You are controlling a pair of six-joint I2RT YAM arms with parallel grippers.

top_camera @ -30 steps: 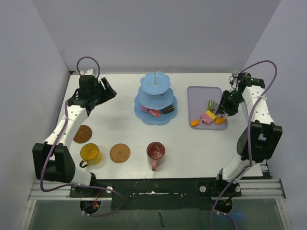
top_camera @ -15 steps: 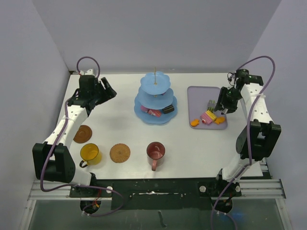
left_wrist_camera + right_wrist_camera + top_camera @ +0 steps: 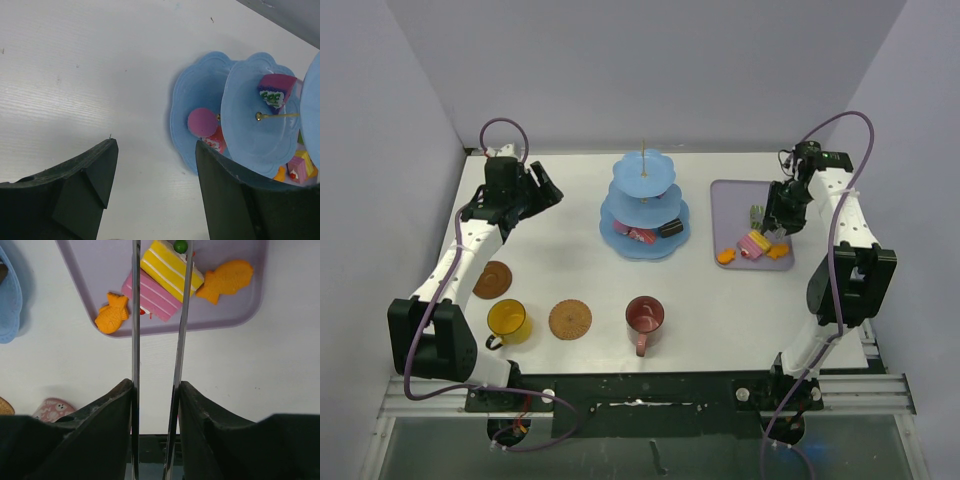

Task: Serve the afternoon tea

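The light-blue three-tier stand (image 3: 644, 205) stands mid-table with a few toy cakes on it. In the left wrist view the stand (image 3: 195, 95) carries a pink ball (image 3: 201, 122) and a purple cake (image 3: 276, 91). My left gripper (image 3: 548, 190) is open and empty, left of the stand. My right gripper (image 3: 778, 215) is shut on thin metal tongs (image 3: 135, 315). Their two blades run either side of a yellow cake (image 3: 167, 267) that leans on a pink cake (image 3: 155, 300). The blade tips are out of view. Two orange fish pastries (image 3: 112, 313) lie beside them.
The cakes lie on a lilac tray (image 3: 740, 195) at the right. Near the front stand a yellow mug (image 3: 507, 320), a dark-red mug (image 3: 645, 316) and two brown coasters (image 3: 570, 319), one further left (image 3: 493, 279). Walls close in on the left, right and back.
My right wrist has moved back and a little left over the tray, carrying the tongs with it. The left arm has not moved.
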